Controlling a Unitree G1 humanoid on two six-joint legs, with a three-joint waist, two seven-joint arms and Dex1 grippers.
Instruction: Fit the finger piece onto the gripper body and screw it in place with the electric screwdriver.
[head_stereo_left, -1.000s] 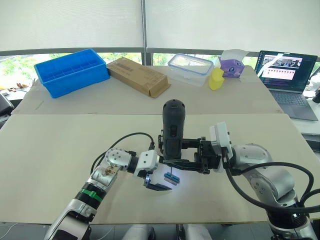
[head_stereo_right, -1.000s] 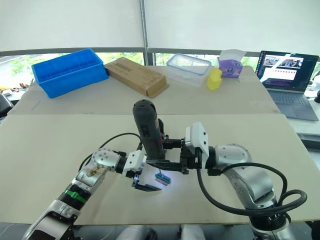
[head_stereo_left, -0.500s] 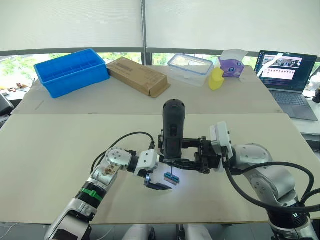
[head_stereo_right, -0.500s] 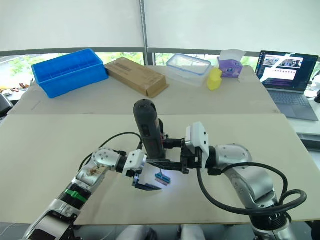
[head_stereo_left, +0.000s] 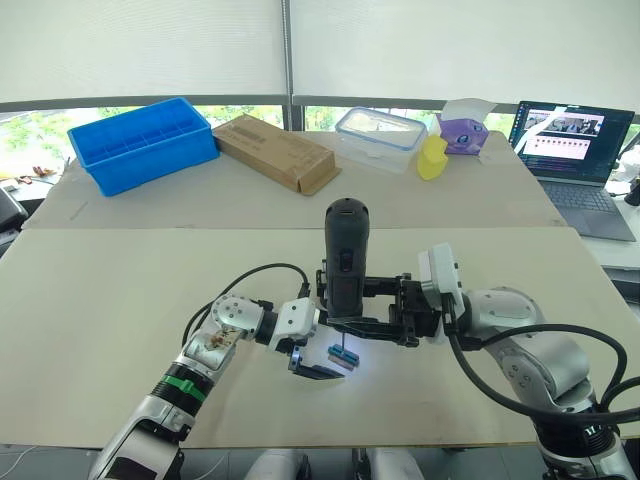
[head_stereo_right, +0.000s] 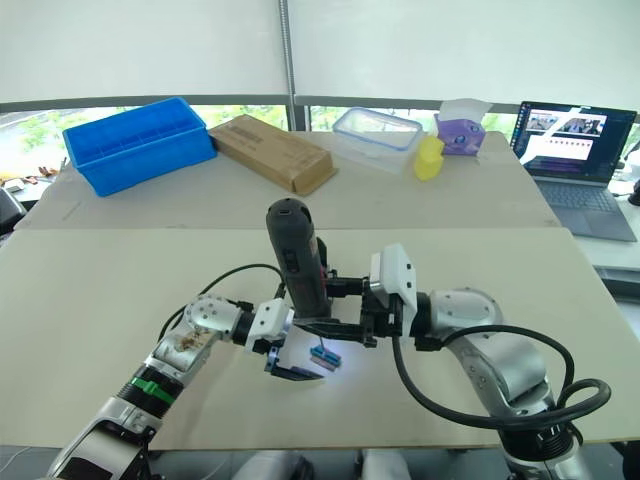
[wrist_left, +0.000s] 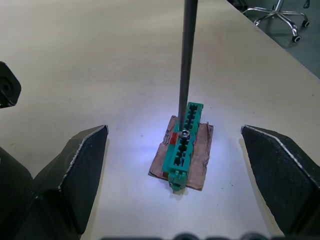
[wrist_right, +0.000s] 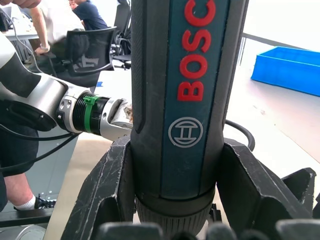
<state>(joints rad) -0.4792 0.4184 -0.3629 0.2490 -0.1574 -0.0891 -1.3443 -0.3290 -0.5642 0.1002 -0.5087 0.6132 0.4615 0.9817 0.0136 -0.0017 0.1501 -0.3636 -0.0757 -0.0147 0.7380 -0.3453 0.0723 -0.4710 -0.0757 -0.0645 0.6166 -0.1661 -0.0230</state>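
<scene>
The electric screwdriver (head_stereo_left: 345, 255) stands upright over the near middle of the table, and my right gripper (head_stereo_left: 347, 318) is shut around its lower body. Its thin metal bit (wrist_left: 187, 60) comes straight down onto a screw in a small green block (wrist_left: 184, 142) lying on a brown scrap, lit by the tool's light. My left gripper (wrist_left: 173, 131) is open low over the table, with one black finger (wrist_left: 80, 165) on each side of the block and neither touching it. The finger piece and the gripper body are in view.
Along the far table stand a blue bin (head_stereo_left: 143, 142), a cardboard box (head_stereo_left: 277, 152), a clear lidded container (head_stereo_left: 381, 138), a yellow object (head_stereo_left: 432, 158) and a purple tissue box (head_stereo_left: 462, 132). A laptop (head_stereo_left: 575, 150) sits far right. People and an office chair (wrist_right: 85, 50) show behind the left arm.
</scene>
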